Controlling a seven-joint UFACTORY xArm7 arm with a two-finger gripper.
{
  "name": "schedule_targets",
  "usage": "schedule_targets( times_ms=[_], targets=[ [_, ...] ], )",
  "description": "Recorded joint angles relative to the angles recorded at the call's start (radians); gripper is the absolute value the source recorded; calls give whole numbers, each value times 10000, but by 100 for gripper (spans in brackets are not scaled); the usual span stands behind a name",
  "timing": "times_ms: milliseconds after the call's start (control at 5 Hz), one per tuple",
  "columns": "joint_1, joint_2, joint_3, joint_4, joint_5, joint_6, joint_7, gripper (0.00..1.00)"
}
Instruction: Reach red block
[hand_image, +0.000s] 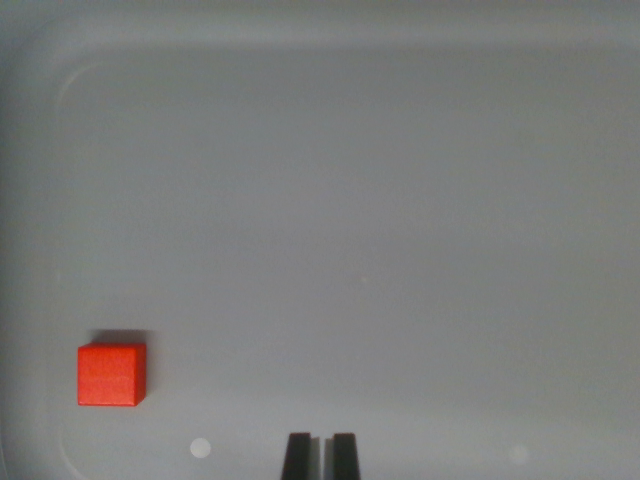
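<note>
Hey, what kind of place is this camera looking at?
Probably a lab test setup for a robot arm, not a home or workshop. The view looks down into a plain grey tray with rounded corners, holding only a red block, and the gripper fingertips poke in at the bottom edge.

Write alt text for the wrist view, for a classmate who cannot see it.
A red block sits alone on a pale grey tray, low at the wrist view's left. The end effector pokes in at the bottom centre, its two dark fingertips close together, well apart from the block and holding nothing.
</note>
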Motion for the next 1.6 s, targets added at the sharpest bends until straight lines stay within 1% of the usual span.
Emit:
schedule_targets(
  times_ms=[200, 600, 800, 1000, 1200, 1400, 1600],
  targets=[
    [37, 38, 29, -114, -8, -154, 16, 0],
    [37, 38, 29, -114, -8, -154, 16, 0],
    [87, 88, 69, -267, -20, -359, 38, 0],
    [87, 88, 69, -267, -20, -359, 38, 0],
    [148, 150, 117, -454, -34, -612, 65, 0],
    [148, 150, 117, -454, -34, -612, 65, 0],
    [219, 222, 173, -674, -50, -908, 97, 0]
  ],
)
